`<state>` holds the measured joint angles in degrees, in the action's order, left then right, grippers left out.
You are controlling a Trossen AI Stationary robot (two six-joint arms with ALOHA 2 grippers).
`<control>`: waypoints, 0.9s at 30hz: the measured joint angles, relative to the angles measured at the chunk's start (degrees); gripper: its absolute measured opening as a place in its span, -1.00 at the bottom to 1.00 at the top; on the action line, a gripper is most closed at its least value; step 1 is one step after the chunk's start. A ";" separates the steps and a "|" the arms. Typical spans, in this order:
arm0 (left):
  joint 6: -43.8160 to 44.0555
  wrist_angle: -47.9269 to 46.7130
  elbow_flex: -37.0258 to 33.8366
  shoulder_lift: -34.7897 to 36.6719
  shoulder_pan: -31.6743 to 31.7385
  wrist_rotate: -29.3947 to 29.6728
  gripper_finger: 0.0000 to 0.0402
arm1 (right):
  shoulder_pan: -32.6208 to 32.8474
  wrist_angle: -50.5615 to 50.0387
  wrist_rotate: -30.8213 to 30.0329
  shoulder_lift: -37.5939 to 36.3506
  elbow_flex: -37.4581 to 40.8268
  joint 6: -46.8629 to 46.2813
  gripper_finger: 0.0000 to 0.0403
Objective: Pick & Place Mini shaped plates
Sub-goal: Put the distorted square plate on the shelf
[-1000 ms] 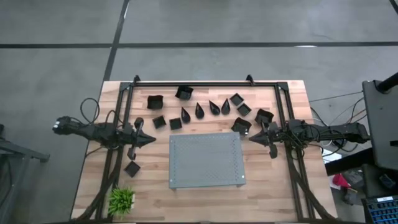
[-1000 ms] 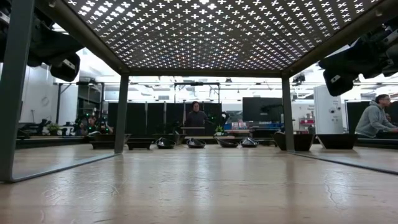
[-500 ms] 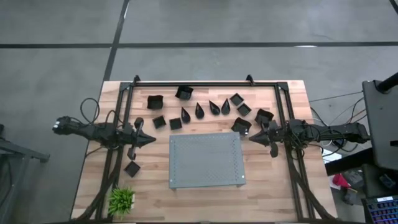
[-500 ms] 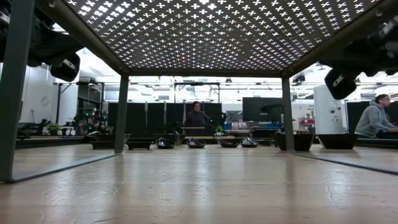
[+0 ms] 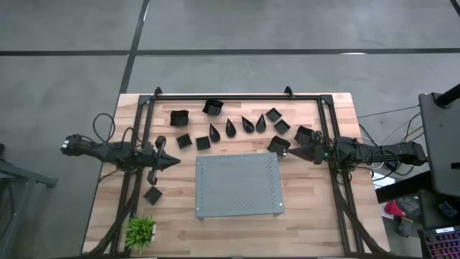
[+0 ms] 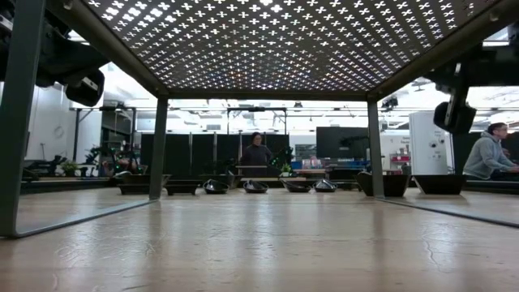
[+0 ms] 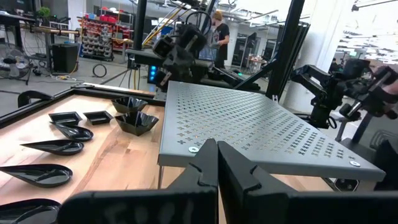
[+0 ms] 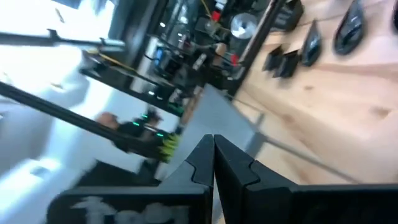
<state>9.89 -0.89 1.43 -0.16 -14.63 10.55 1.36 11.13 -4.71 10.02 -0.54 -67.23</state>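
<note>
Wooden table point(image 5: 316, 216) carried the grey perforated board point(image 5: 238, 183) at centre, with the mini shaped plates point(image 5: 230, 128) spread along its far side and one stray square plate point(image 5: 152, 194) near the left. Left gripper point(image 5: 172, 162) hung left of the board, fingers pressed together, empty. Right gripper point(image 5: 293, 152) sat beside the board's far right corner, fingers also together. Right wrist view was blurred; plates there were hard to make out.
</note>
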 joint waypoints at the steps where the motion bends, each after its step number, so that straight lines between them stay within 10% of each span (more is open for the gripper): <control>1: 0.00 0.00 0.01 0.02 -0.02 0.01 -1.00 | 0.00 1.00 -0.08 0.02 0.00 -2.03 -0.96; 13: -1.56 1.00 -0.05 0.02 0.00 1.60 -1.00 | -0.02 -13.02 -6.09 4.83 -13.77 -5.29 -0.76; 27: 0.99 9.41 -0.28 0.01 -0.01 1.77 -1.00 | -0.24 -71.41 -18.30 20.09 -36.59 -22.74 -0.30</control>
<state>10.88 8.52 1.15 -0.16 -14.64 12.32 1.12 -60.27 -23.01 30.11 -37.12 -89.98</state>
